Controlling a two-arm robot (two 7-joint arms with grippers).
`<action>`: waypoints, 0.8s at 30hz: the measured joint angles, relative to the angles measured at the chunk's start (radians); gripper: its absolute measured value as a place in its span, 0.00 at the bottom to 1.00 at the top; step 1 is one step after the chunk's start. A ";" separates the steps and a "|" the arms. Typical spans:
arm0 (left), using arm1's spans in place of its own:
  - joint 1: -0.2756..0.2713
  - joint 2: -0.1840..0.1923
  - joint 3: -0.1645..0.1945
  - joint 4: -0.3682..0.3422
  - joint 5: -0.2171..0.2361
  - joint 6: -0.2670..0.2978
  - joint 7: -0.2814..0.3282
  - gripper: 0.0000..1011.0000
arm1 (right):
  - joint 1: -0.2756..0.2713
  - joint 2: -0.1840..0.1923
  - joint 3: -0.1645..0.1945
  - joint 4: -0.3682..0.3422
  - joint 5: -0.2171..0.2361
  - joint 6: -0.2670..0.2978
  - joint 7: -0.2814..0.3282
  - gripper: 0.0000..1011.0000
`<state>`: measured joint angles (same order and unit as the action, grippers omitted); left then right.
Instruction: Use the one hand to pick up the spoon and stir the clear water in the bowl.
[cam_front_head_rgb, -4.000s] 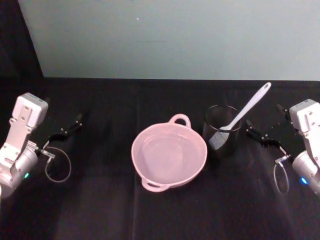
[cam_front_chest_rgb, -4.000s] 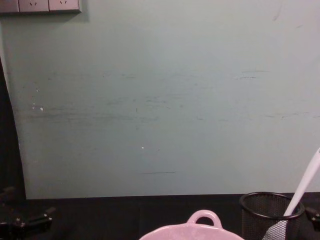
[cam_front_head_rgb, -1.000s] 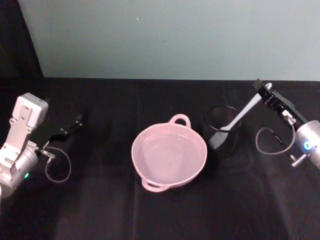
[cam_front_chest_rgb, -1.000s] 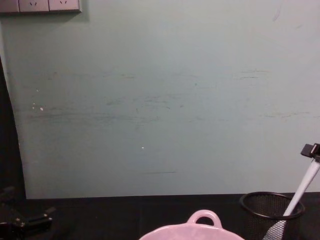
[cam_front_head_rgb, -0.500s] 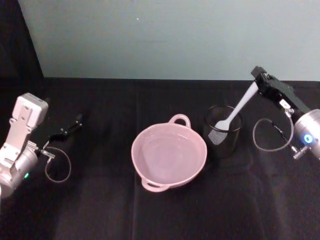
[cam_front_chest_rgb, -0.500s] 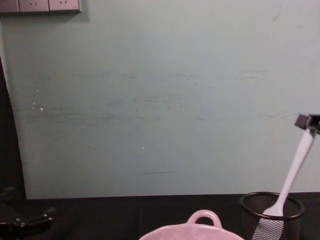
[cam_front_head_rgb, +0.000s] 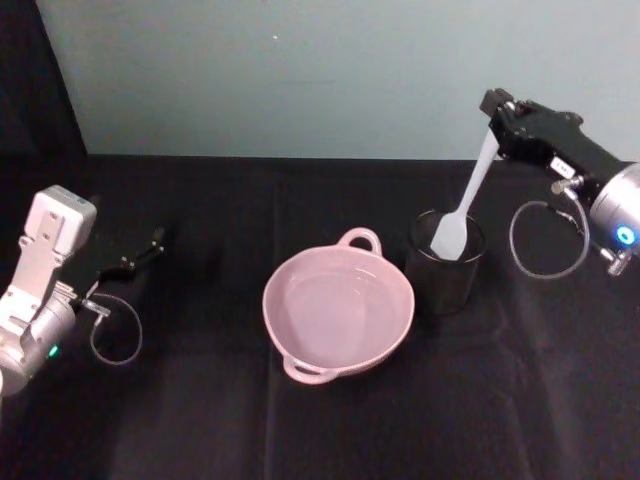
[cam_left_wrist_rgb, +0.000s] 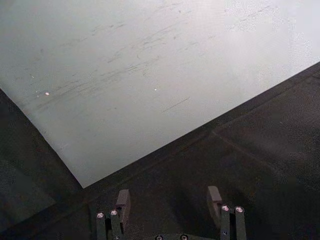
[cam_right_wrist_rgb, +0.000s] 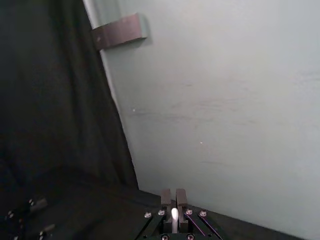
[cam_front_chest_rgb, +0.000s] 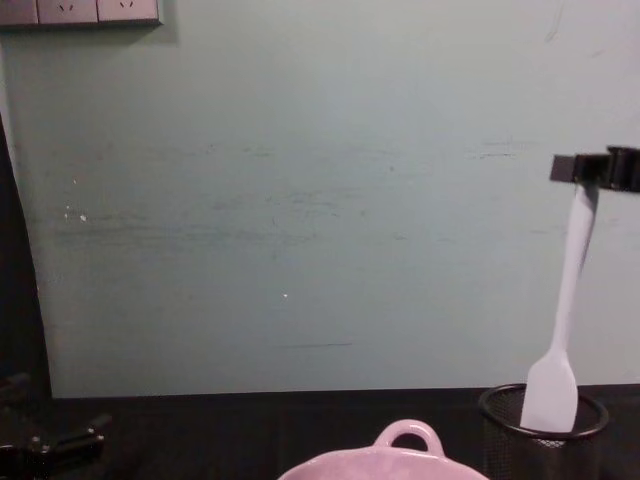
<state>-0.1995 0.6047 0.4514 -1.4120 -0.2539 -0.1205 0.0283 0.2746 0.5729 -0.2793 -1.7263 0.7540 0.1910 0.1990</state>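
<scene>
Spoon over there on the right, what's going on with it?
The right tool is shut on the spoon at the top of its handle, holding it nearly upright with its head at the mouth of the black mesh cup. The pink bowl sits beside the cup, untouched. The left tool rests open, parked at far left.

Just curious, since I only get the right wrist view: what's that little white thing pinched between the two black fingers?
Observer: The handle's end of the spoon. The right gripper holds it hanging head-down.
Visitor: Over what?
Observer: A black mesh cup; the tip of the spoon's head is level with its rim.
Visitor: And the bowl?
Observer: The pink bowl stands between the cup and the parked left gripper.
</scene>
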 joint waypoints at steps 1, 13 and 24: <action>0.000 0.000 0.000 0.000 0.000 0.000 0.000 1.00 | 0.010 0.011 -0.004 -0.016 -0.015 0.019 0.004 0.06; 0.000 0.000 0.000 0.000 0.000 0.000 0.000 1.00 | 0.075 0.048 -0.015 -0.095 -0.082 0.122 0.022 0.06; 0.000 0.000 0.000 0.000 0.000 0.000 0.000 1.00 | 0.076 0.047 -0.014 -0.097 -0.084 0.125 0.024 0.06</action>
<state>-0.1995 0.6047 0.4514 -1.4120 -0.2539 -0.1206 0.0283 0.3511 0.6199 -0.2929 -1.8229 0.6696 0.3159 0.2226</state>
